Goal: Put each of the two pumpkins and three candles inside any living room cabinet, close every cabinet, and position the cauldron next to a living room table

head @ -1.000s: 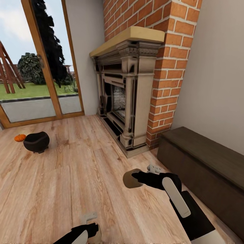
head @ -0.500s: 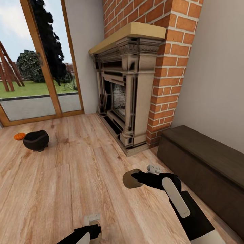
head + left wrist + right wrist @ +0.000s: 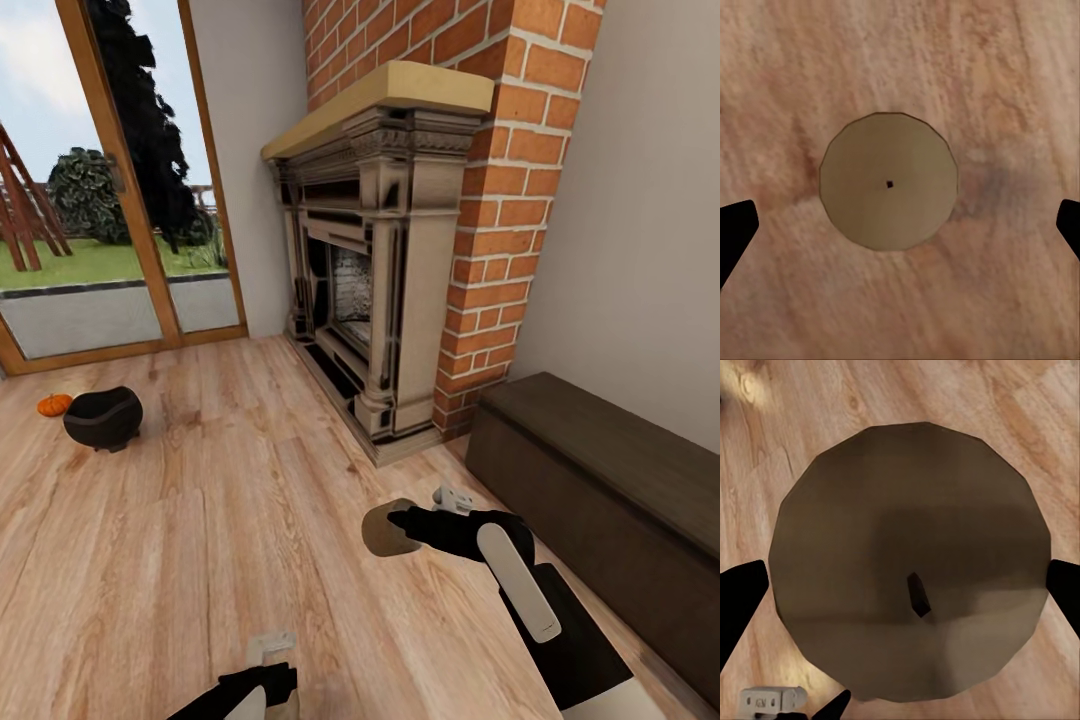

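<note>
Two candle (image 3: 911,562) tops, wrist-view wicks

right arm (image 3: 560,620): black shell, glossy, widening toward the near right corner in the head view.
right arm stripe: a long white rounded panel along its top side.
right arm base: a white section at the near right edge.
right wrist: black, tapering toward the gripper, with a small light-grey boxy module just beside it.
right gripper (image 3: 398,519): black.
right fingertips (image 3: 739,600): flat black, blunt.
left arm (image 3: 235,695): black with a white patch at the near edge.
left wrist: a small light-grey boxy module on top.
left fingertips (image 3: 733,232): black, rounded tips.
</note>
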